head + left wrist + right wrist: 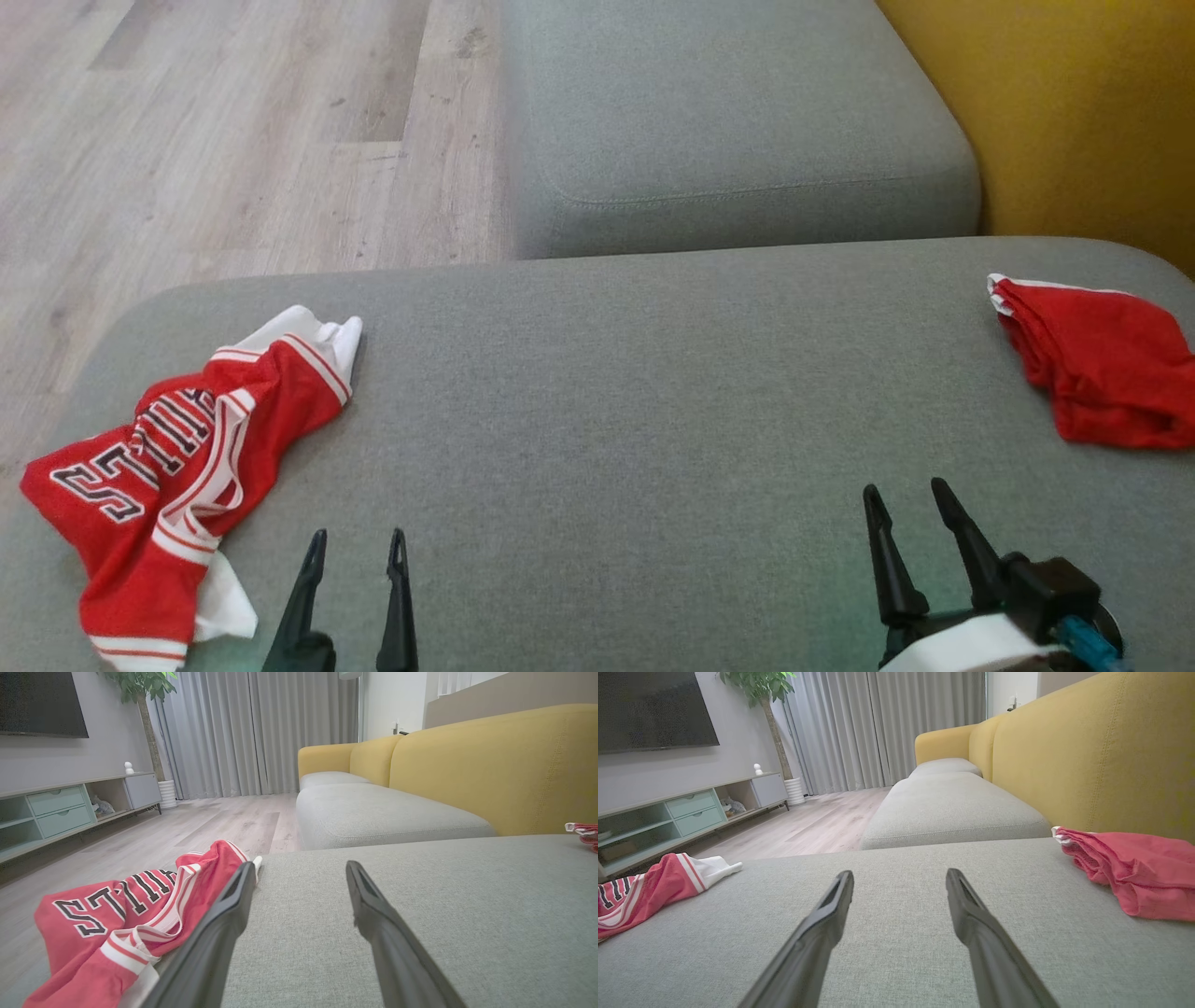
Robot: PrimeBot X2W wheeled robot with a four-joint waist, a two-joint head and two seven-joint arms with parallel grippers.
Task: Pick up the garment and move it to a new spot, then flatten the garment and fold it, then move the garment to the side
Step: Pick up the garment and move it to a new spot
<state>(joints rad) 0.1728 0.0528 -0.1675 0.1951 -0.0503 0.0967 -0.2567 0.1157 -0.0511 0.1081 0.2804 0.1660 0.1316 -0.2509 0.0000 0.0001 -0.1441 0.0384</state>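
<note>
A crumpled red jersey (159, 476) with white trim and dark lettering lies on the left end of the grey sofa seat (616, 392); I also see the jersey (112, 924) in the left wrist view and its edge (649, 886) in the right wrist view. A second red garment (1102, 369) lies bunched at the seat's right edge, seen as the red garment (1129, 872) near the yellow backrest. My left gripper (359, 551) is open, just right of the jersey, holding nothing. My right gripper (906, 499) is open over bare cushion, left of the second garment.
Another grey seat cushion (728, 121) adjoins beyond. A yellow backrest (1083, 112) runs along the right. Wooden floor (215, 140) lies to the left past the seat's edge. A TV cabinet (60, 807) and a potted plant (145, 690) stand across the room.
</note>
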